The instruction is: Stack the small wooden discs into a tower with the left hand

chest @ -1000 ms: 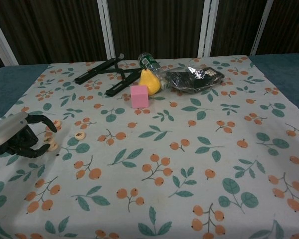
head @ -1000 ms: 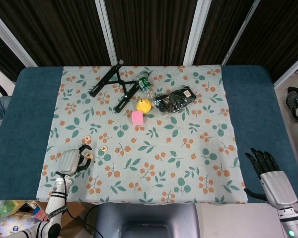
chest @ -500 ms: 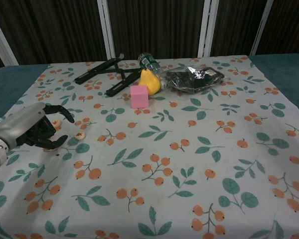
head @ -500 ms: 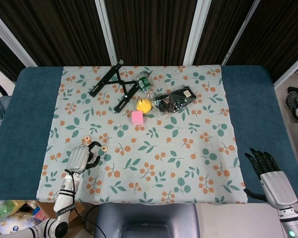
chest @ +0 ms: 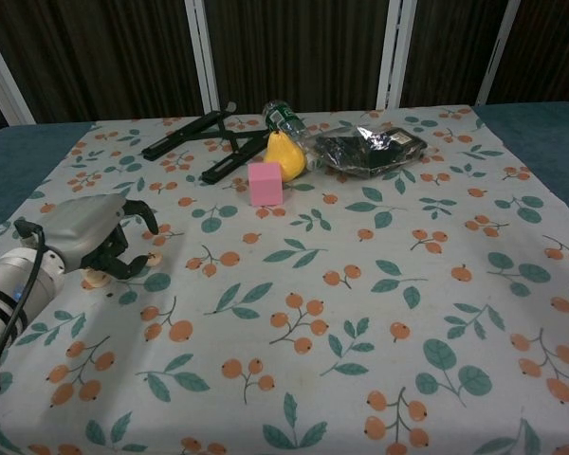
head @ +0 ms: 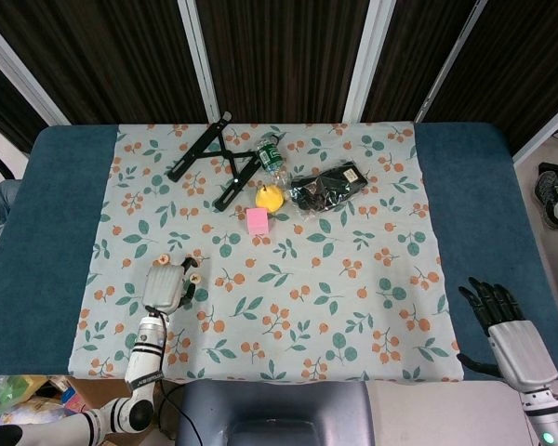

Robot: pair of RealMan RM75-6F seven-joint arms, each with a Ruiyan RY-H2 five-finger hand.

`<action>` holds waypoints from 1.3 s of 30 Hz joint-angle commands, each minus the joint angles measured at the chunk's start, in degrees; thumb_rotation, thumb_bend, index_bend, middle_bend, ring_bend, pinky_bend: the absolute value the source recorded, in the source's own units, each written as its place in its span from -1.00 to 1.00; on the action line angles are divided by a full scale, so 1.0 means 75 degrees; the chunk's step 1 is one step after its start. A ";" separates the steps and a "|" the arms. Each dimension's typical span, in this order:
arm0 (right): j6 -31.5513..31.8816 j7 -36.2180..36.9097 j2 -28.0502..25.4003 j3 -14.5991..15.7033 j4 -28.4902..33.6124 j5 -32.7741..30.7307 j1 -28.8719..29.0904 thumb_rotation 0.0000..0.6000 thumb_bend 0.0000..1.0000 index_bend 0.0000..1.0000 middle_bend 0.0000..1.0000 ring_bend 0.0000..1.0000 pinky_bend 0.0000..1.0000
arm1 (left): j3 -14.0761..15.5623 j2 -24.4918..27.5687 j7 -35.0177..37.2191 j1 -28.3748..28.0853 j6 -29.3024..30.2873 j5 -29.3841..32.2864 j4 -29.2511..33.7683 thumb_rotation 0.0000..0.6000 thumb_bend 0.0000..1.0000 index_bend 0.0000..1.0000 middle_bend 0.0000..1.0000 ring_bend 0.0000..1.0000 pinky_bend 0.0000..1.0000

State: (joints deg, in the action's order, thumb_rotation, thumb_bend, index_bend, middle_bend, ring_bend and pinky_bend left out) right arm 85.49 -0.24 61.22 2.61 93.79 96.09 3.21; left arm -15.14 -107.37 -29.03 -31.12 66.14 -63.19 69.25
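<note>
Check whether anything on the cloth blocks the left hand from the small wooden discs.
Nothing visible does. The left hand is right over the wooden discs, its fingers pointing sideways, open toward one of them. The pink cube and yellow pear sit farther back, well clear of them.

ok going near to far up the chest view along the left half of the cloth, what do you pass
left hand → pink cube → yellow pear → black folding stand
</note>
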 commanded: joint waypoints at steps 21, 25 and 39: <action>0.0065 0.0117 -0.0039 -0.0001 -0.0021 0.0020 -0.0017 1.00 -0.59 -1.00 -1.00 -1.00 -1.00 | 0.0007 -0.0368 -0.0606 -0.0344 -0.0096 0.0651 -0.0402 1.00 -0.20 -0.18 1.00 1.00 1.00; 0.0058 0.0119 -0.0041 -0.0005 -0.0021 0.0012 -0.0014 1.00 -0.59 -1.00 -1.00 -1.00 -1.00 | 0.0033 -0.0392 -0.0565 -0.0362 -0.0101 0.0643 -0.0473 1.00 -0.19 -0.14 1.00 1.00 1.00; 0.0067 0.0127 -0.0043 -0.0007 -0.0023 0.0012 -0.0018 1.00 -0.59 -1.00 -1.00 -1.00 -1.00 | 0.0092 -0.0420 -0.0426 -0.0376 -0.0043 0.0571 -0.0567 1.00 -0.19 0.00 1.00 1.00 1.00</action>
State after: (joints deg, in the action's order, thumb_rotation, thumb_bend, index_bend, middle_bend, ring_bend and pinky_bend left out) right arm 85.99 0.71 60.89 2.55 93.61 96.17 3.08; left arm -14.47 -110.55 -32.26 -33.94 65.77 -58.86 64.96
